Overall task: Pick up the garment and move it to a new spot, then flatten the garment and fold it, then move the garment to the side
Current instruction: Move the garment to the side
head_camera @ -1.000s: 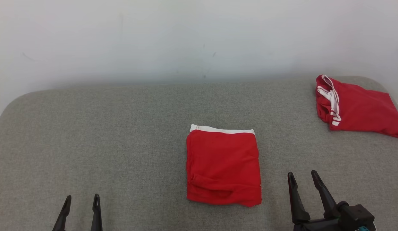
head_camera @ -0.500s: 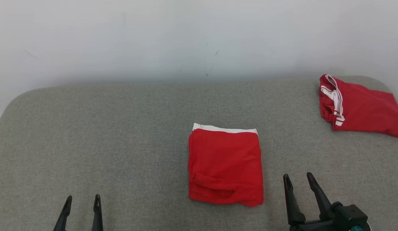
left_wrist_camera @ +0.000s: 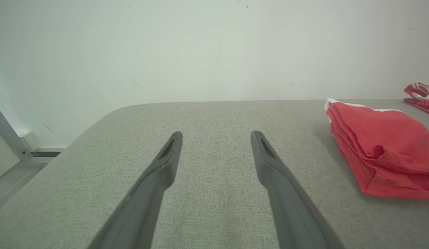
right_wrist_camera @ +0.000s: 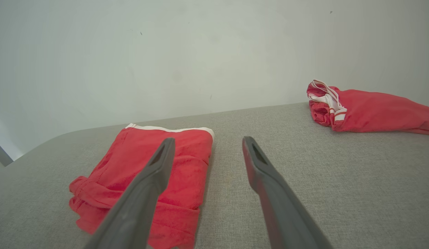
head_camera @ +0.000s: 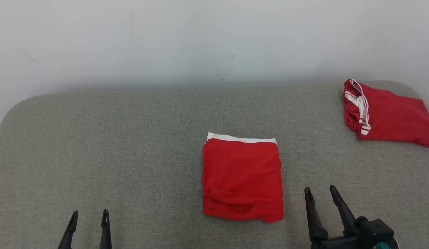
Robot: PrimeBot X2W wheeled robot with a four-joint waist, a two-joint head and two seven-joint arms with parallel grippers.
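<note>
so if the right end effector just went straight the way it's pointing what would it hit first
Hard to say what the open right end effector would hit first; depth is unclear.

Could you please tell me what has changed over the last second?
The right gripper edged slightly left, toward the folded garment; nothing was grasped or released. The left gripper, the folded garment and the crumpled garment stayed put; both jaws remain open.
</note>
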